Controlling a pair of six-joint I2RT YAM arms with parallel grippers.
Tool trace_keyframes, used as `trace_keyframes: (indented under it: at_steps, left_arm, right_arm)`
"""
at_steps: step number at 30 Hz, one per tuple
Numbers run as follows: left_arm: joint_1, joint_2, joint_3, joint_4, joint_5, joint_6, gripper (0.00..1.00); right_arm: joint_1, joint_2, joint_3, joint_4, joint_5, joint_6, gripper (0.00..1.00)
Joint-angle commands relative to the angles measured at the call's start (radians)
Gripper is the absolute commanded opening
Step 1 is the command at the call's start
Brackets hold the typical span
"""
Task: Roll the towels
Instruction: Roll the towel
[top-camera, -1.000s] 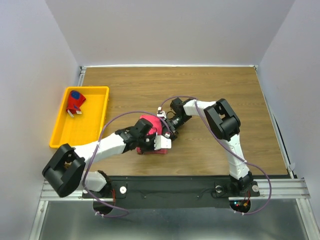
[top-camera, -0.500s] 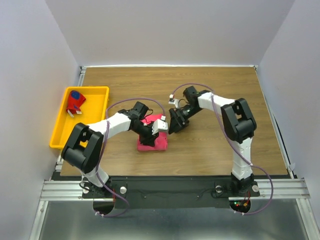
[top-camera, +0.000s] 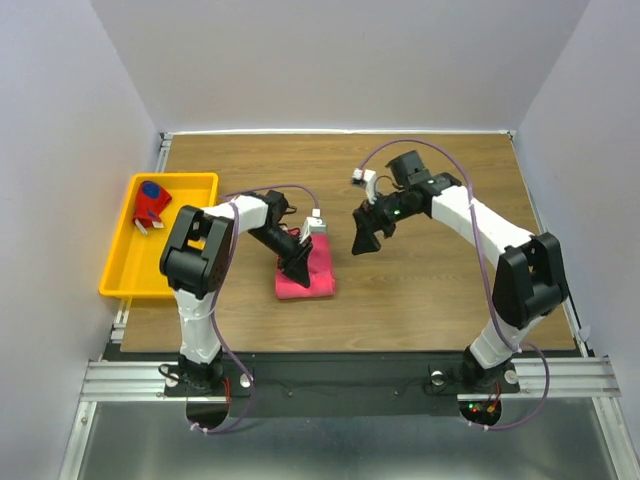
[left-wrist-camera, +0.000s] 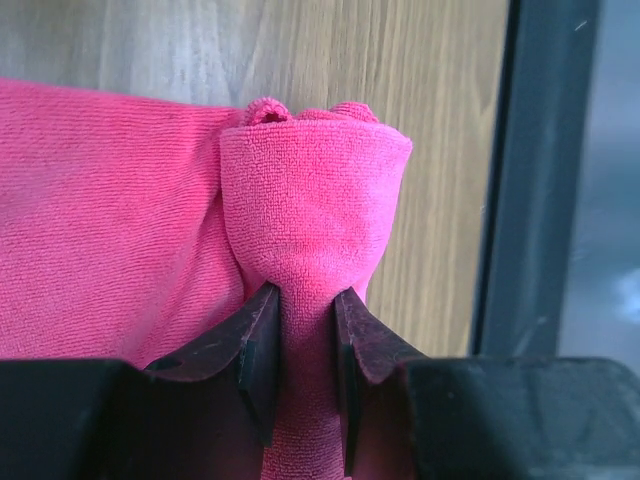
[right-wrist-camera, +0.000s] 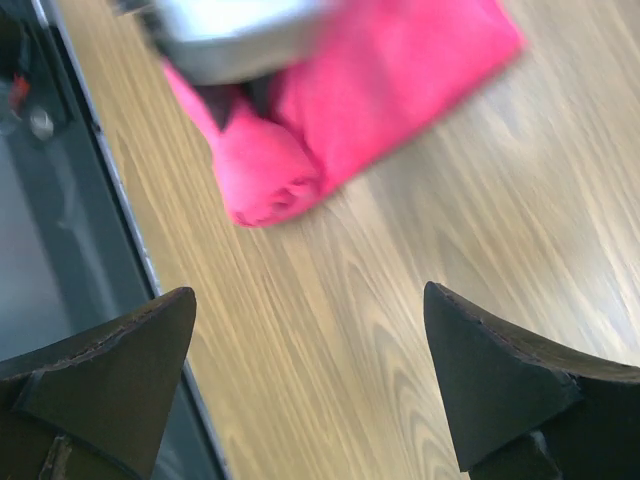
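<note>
The pink towel (top-camera: 312, 278) lies on the wooden table, one edge rolled into a thick tube (left-wrist-camera: 315, 200). My left gripper (top-camera: 300, 262) is shut on that rolled end, both fingers (left-wrist-camera: 262, 345) pressing the cloth between them (left-wrist-camera: 307, 310). My right gripper (top-camera: 365, 236) hangs open to the right of the towel, apart from it. In the right wrist view its jaws stand wide over bare wood (right-wrist-camera: 310, 320), with the pink towel (right-wrist-camera: 370, 90) farther off. The patterned red and blue towel (top-camera: 152, 203) lies rolled in the yellow tray.
The yellow tray (top-camera: 160, 262) sits at the table's left edge. The table's dark front rail (left-wrist-camera: 530, 180) runs close beside the rolled end. Bare wood (top-camera: 430, 290) surrounds the towel on the right and far side.
My right gripper has opened wide, let go of the pink towel and drawn back to the upper right. My left arm has swung round while keeping its grip on the roll.
</note>
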Motion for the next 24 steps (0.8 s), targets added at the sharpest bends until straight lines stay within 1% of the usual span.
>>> trace_keyframes:
  at_steps: [1,2,4,5,6,8,11,14,16,17,19,20,21,23,24]
  left_arm:
    - [0.019,0.151,0.032,-0.088,-0.12,0.115,0.01]
    - [0.024,0.188,0.048,-0.118,-0.119,0.121,0.01]
    - [0.039,0.208,0.069,-0.126,-0.119,0.127,0.02]
    - [0.042,0.217,0.077,-0.125,-0.128,0.125,0.03]
    - [0.047,0.217,0.078,-0.111,-0.134,0.121,0.04]
    - [0.054,0.228,0.089,-0.109,-0.142,0.121,0.05]
    - [0.056,0.251,0.12,-0.129,-0.139,0.127,0.06]
    - [0.056,0.26,0.135,-0.135,-0.14,0.127,0.07]
    - [0.058,0.263,0.144,-0.139,-0.142,0.127,0.08]
    - [0.058,0.268,0.152,-0.145,-0.142,0.13,0.08]
    - [0.058,0.266,0.158,-0.148,-0.142,0.135,0.08]
    - [0.058,0.265,0.163,-0.149,-0.142,0.135,0.08]
    - [0.058,0.262,0.163,-0.149,-0.142,0.133,0.08]
    - [0.059,0.248,0.166,-0.142,-0.136,0.135,0.09]
    - [0.061,0.24,0.161,-0.134,-0.133,0.135,0.13]
  right_arm:
    - [0.186,-0.073,-0.061,0.113,0.204,-0.08,1.0]
    - [0.225,-0.081,-0.074,0.138,0.298,-0.086,1.0]
    - [0.3,-0.09,-0.104,0.191,0.385,-0.129,1.0]
    - [0.378,-0.092,-0.115,0.21,0.472,-0.146,1.0]
    - [0.41,-0.09,-0.127,0.231,0.506,-0.172,1.0]
    - [0.492,-0.079,-0.163,0.305,0.57,-0.196,1.0]
    - [0.57,-0.047,-0.198,0.38,0.638,-0.259,1.0]
    - [0.63,-0.009,-0.229,0.452,0.701,-0.294,1.0]
    - [0.647,0.008,-0.239,0.497,0.713,-0.313,0.98]
    - [0.659,0.034,-0.249,0.505,0.721,-0.318,0.95]
    - [0.662,0.06,-0.256,0.529,0.724,-0.324,0.92]
    - [0.664,0.072,-0.262,0.532,0.733,-0.325,0.87]
    - [0.664,0.095,-0.27,0.54,0.741,-0.33,0.85]
    - [0.662,0.114,-0.299,0.56,0.759,-0.331,0.71]
    - [0.661,0.122,-0.321,0.571,0.758,-0.322,0.61]
